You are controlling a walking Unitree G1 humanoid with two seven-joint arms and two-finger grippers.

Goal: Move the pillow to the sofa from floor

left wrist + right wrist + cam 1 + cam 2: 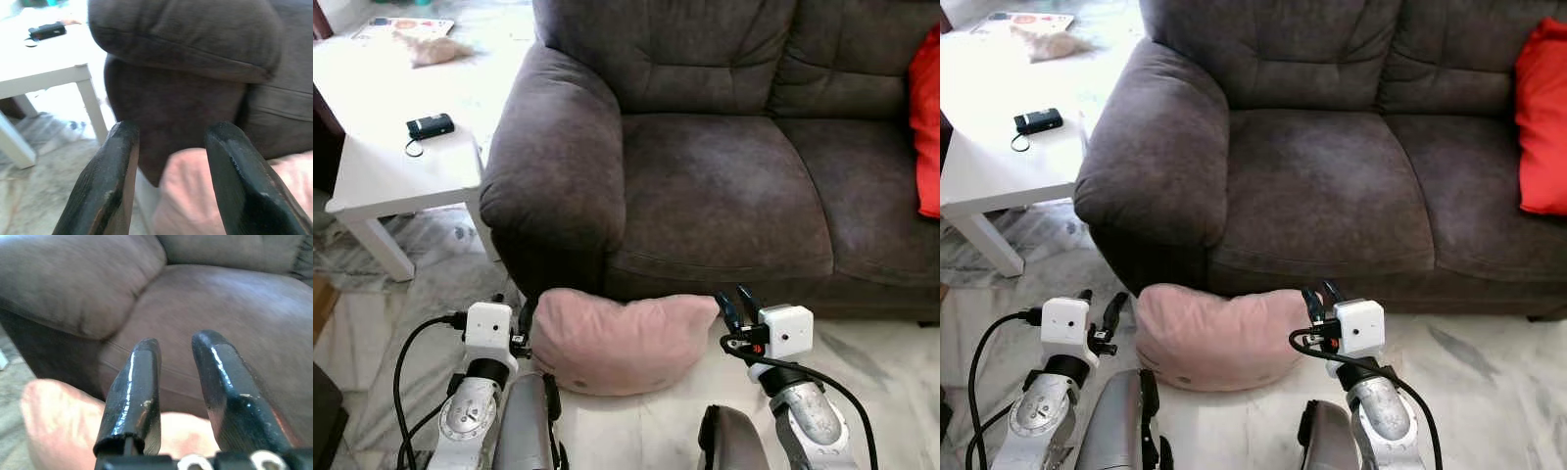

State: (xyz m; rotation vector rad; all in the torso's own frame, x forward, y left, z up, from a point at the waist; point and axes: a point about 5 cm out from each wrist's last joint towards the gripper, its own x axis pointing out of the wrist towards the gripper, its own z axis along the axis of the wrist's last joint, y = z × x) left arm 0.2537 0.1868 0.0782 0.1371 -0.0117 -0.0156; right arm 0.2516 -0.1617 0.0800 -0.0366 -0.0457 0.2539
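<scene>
A pink pillow (617, 343) lies on the pale floor against the front of the dark grey sofa (724, 186), below its left armrest and left seat cushion. My left gripper (512, 308) is at the pillow's left end, open, with nothing between its fingers; the left wrist view shows the pillow (195, 196) low beyond the fingers (112, 171). At the pillow's upper right corner my right gripper (736, 305) is also open and holds nothing. In the right wrist view the pillow (54, 416) lies just under the fingers (137, 387).
A white side table (401, 147) stands left of the sofa, with a small black device (430, 125) on it and a cat lying beyond it. A red cushion (1542, 117) rests on the sofa's right seat. The left seat cushion is bare.
</scene>
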